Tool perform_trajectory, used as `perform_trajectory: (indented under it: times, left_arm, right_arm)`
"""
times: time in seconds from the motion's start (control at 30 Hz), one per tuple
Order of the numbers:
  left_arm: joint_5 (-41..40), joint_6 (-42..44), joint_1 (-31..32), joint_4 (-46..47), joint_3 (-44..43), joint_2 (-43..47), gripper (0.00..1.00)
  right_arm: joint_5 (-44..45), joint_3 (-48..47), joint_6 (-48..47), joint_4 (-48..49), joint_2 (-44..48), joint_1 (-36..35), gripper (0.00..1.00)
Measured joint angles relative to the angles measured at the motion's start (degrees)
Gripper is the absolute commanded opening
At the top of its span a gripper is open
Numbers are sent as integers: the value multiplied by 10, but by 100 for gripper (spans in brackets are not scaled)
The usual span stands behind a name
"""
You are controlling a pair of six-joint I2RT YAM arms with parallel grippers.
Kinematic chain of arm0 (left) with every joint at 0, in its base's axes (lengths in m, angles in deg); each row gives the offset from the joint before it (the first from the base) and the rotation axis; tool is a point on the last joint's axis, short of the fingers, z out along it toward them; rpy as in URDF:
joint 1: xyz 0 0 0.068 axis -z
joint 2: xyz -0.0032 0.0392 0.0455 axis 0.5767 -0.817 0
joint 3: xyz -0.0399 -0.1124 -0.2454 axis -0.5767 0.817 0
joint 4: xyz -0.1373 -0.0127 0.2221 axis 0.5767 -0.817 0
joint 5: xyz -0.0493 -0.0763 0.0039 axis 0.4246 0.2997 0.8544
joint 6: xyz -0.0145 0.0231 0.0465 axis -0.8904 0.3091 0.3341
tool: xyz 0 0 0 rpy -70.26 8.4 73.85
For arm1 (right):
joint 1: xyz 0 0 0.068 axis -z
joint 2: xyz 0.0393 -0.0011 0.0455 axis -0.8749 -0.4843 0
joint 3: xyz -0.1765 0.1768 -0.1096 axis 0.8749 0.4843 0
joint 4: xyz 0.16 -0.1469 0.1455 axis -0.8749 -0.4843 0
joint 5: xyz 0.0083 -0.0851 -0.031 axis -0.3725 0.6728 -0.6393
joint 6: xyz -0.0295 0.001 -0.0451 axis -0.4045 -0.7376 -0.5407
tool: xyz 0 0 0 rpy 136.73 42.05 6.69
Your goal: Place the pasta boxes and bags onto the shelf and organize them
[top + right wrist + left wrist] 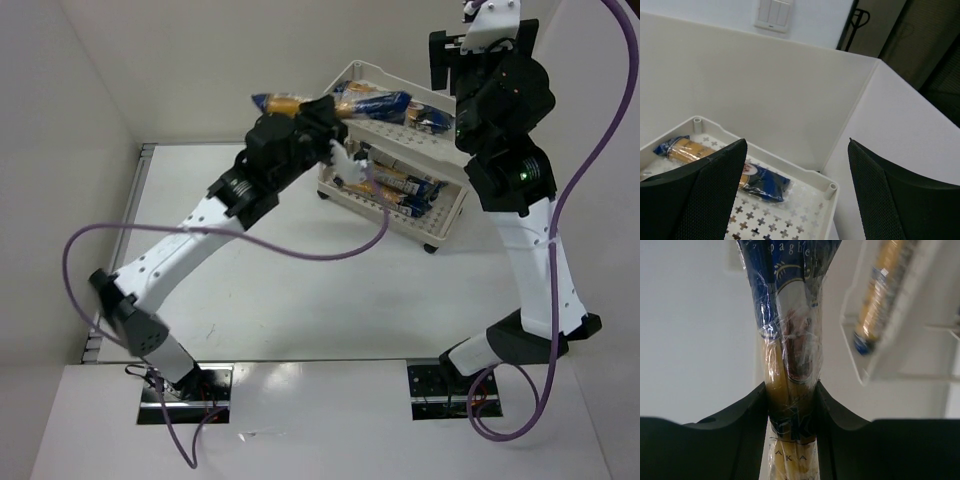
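Observation:
My left gripper (318,112) is shut on a long pasta packet (275,102) and holds it in the air at the left end of the cream-white shelf cart (446,215). In the left wrist view the packet (790,355) runs up between the shut fingers (742,430), dark blue end on top. One packet lies in the top tray and more packets (405,186) lie in the lower tray. My right gripper (450,70) is open and empty above the top tray's far right corner (826,192), where one packet (735,172) shows.
White walls close the table at the back and the left. The cart stands at the back, right of centre. A purple cable (300,250) hangs from the left arm over the table in front of the cart. The right arm stands tall beside the cart's right end.

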Motion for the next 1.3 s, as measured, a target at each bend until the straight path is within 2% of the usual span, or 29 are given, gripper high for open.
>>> perform_trajectory:
  times: [0.1, 0.23, 0.3, 0.5, 0.63, 0.73, 0.8, 0.97, 1.3]
  left_arm:
    - [28, 27, 0, 11, -140, -117, 0]
    - [67, 38, 0, -16, -385, -291, 0]
    - [84, 47, 0, -20, -447, -342, 0]
    - [118, 42, 1, -73, -445, -363, 2]
    - [132, 27, 3, -88, -429, -363, 14]
    - [136, 14, 5, -108, -423, -363, 41]
    - [138, 11, 5, -121, -422, -363, 63]
    - [137, -14, 5, -120, -382, -347, 78]
    - [126, -49, 5, -27, -381, -319, 83]
  right_arm:
    - [5, 5, 4, 2, 16, 13, 86]
    - [10, 27, 9, 4, 50, 41, 86]
    - [12, 42, 10, 5, 71, 47, 86]
    - [13, 90, 12, 20, 123, 63, 86]
    - [13, 107, 11, 24, 134, 65, 86]
    - [13, 110, 12, 24, 132, 65, 86]
    - [13, 113, 12, 23, 132, 65, 86]
    - [10, 114, 12, 23, 132, 67, 86]
    - [4, 114, 17, 22, 132, 70, 86]
